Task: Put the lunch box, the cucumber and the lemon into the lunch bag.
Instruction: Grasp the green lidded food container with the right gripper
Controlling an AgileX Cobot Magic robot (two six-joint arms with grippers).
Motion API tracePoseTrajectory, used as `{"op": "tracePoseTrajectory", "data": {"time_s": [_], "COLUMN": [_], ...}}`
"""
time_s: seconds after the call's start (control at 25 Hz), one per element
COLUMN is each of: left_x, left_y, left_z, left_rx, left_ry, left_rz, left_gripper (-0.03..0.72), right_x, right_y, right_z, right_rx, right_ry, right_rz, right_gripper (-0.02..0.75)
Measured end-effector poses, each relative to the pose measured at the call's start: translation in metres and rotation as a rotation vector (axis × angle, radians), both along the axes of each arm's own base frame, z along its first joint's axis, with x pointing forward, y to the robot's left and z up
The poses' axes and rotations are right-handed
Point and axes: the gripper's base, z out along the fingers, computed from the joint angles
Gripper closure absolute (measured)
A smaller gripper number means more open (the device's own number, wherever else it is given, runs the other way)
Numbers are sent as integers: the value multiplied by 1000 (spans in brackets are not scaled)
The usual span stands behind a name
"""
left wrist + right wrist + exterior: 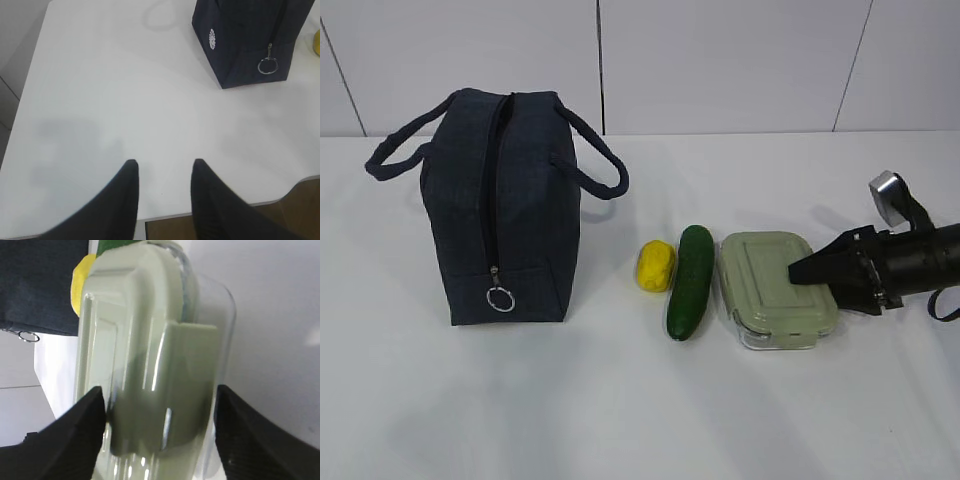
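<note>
While the white table (620, 400) lies partly bare, right hand (159, 405) seemingly straddles lunch box (775, 285), spread.

1. Your left side: the white tabletop (620, 420) lies open in front of the dark navy fabric lunch bag (505, 210).
2. Bag to small yellow lemon (656, 265): a passable gap.
3. Lemon, dark green cucumber (690, 282), and sage-lidded clear lunch box (775, 285): packed together, no finger room between.

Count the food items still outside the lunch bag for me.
2. The lemon lies just right of the lunch bag; the cucumber lies between it and the lunch box. Anything inside the box can't be made out.
</note>
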Motion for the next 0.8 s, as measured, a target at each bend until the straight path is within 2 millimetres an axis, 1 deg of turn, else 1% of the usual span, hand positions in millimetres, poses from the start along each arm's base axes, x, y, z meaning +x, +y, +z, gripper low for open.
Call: {"op": "tracePoseTrajectory", "data": {"time_s": [0.4,0.68,0.8], "left_x": [0,0,0], "left_y": [0,0,0], "left_z": [0,0,0], "left_rx": [0,0,0], "left_ry": [0,0,0], "left_rz": [0,0,0], "left_gripper": [449,449,449], "right_x": [0,0,0], "right_y": [2,2,2], "right_z": [-1,-1,-1], "right_rx": [6,8,9], "right_ry": [5,5,3], "right_rz": [12,15,16], "right_gripper": [241,294,305]}}
